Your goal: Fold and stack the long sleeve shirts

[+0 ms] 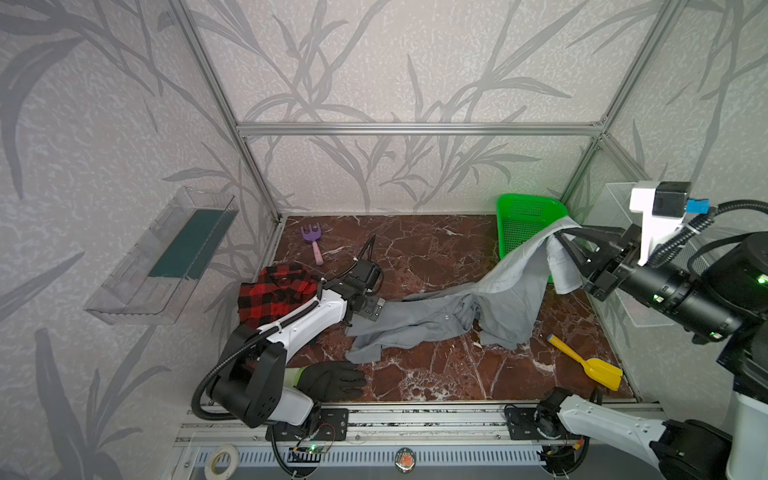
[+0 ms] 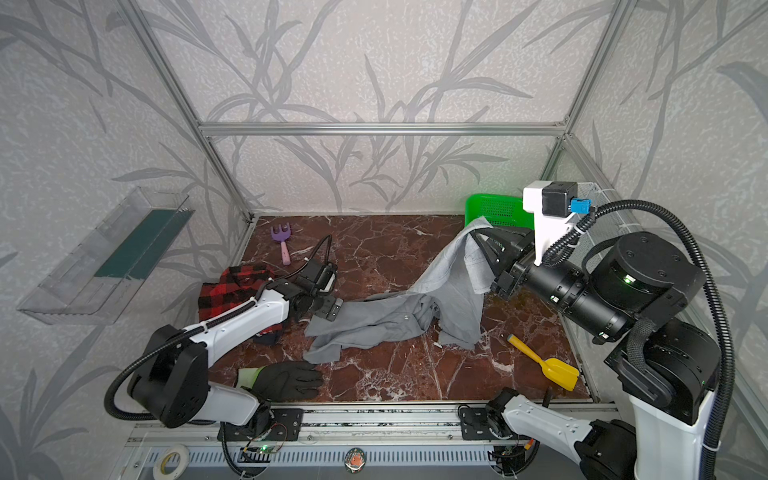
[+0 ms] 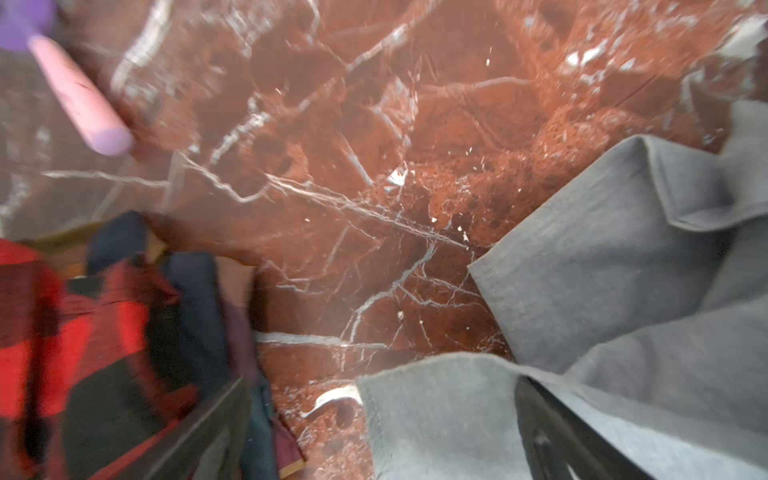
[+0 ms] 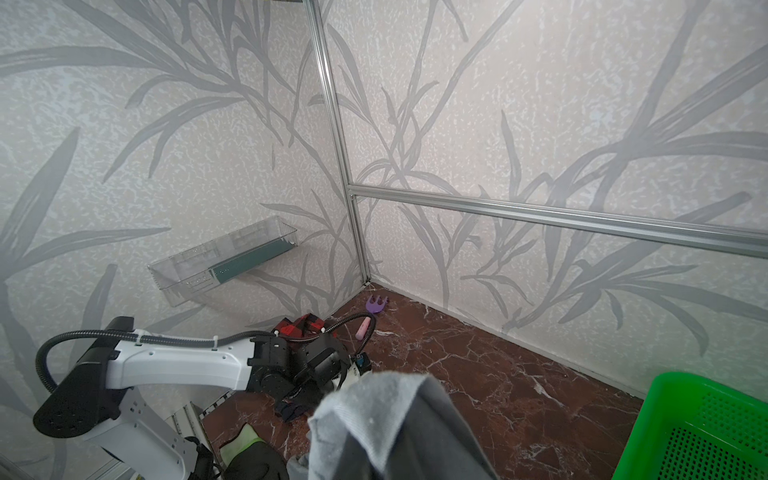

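Both top views: my right arm reaches high toward the back right corner. The right claw (image 1: 559,240) is clamped on a corner of the grey shirt (image 1: 478,307) and holds it off the counter (image 1: 436,257). My left arm is low, with the left claw (image 2: 328,309) spread wide at the shirt's other end, pinching nothing. The shirt is wrinkled, its long axis diagonal from mid-counter to back right. The plaid shirt (image 1: 274,295) is folded at the left edge.

Left wrist: blurry; a grey hem lies between the spread fingers (image 3: 208,428).

Right wrist: grey cloth drapes over the claw and hides it.
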Controlling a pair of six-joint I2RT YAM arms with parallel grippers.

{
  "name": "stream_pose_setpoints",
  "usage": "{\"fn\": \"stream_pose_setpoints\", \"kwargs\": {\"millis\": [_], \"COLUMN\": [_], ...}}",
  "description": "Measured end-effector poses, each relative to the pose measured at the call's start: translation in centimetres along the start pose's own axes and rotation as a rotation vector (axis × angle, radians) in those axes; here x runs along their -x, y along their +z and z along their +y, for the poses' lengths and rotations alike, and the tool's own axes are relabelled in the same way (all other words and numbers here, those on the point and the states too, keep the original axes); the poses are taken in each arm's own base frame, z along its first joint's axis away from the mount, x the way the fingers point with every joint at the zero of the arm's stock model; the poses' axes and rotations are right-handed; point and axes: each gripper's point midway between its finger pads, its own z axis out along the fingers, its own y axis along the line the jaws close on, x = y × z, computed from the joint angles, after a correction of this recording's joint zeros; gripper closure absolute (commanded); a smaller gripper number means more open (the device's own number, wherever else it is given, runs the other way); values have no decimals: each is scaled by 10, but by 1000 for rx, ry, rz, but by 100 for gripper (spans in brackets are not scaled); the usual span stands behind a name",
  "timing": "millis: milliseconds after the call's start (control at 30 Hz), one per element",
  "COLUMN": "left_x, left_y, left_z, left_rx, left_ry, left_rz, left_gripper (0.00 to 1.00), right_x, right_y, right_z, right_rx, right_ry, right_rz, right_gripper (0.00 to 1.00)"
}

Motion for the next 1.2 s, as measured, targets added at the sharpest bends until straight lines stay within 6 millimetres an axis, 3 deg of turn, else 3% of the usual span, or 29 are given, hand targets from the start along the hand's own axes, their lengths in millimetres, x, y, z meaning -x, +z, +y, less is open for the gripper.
{"fn": "stream_pose_setpoints", "kwargs": {"millis": [200,300,400,567,700,1000,1100,1200], "left_x": [-19,-24,-29,-34,-36,-19,8,51], "left_y": [16,19,20,19,17,-8,-31,-62], "left_z": [-14,-21,-27,-33,-36,-25,-10,5], "left_rx": [-91,-121,-151,-188,-202,-185,-141,-106], "left_ry": [-30,-40,-54,-61,-67,-104,-144,-186], "left_rz": [112,151,186,218,232,146,50,-92], "left_gripper": [1,9,26,72,100,100,100,100], "right_x": [0,0,1,2,3,-2,-4,-4], "right_y": [-1,-3,-5,-8,-9,-5,3,24], "right_z": [1,2,2,3,1,-12,-20,-29], "right_rx": [8,8,8,8,-2,-72,-114,-143], "right_ry": [-1,-5,-9,-19,-22,-16,-12,-5], "right_rz": [-1,-4,-8,-14,-19,-12,-6,10], "right_gripper": [100,100,100,100,100,100,100,100]}}
